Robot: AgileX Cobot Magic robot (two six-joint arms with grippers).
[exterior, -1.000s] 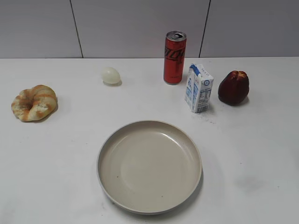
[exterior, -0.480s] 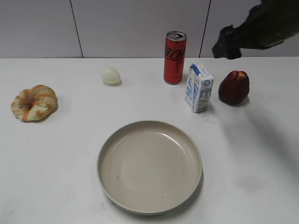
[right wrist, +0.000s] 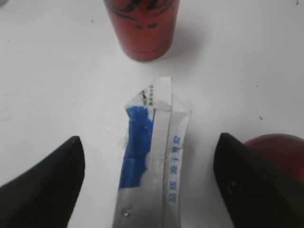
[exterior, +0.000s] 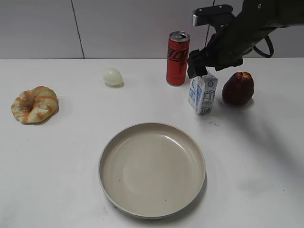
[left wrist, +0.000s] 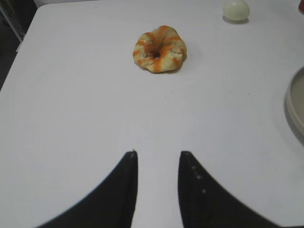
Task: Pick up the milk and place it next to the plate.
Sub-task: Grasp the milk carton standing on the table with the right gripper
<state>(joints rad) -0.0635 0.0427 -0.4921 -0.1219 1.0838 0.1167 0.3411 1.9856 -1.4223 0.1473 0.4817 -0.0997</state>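
The milk (exterior: 202, 96), a small white carton with blue print, stands upright at the back right of the table, behind the large beige plate (exterior: 152, 168). My right gripper (exterior: 198, 69) hangs open just above the carton's top. In the right wrist view the carton's blue and white top (right wrist: 152, 166) lies between the two spread fingers (right wrist: 149, 161), which do not touch it. My left gripper (left wrist: 156, 159) is open and empty above bare table. It does not show in the exterior view.
A tall red soda can (exterior: 177, 58) stands just left of the milk; it shows in the right wrist view (right wrist: 142, 26). A dark red apple (exterior: 237, 89) sits to its right. An egg (exterior: 113, 76) lies at the back. A glazed bread ring (exterior: 34, 104) lies far left.
The right arm came in from the upper right and moved down and left. Its gripper now hangs over the milk carton. Nothing on the table has moved.
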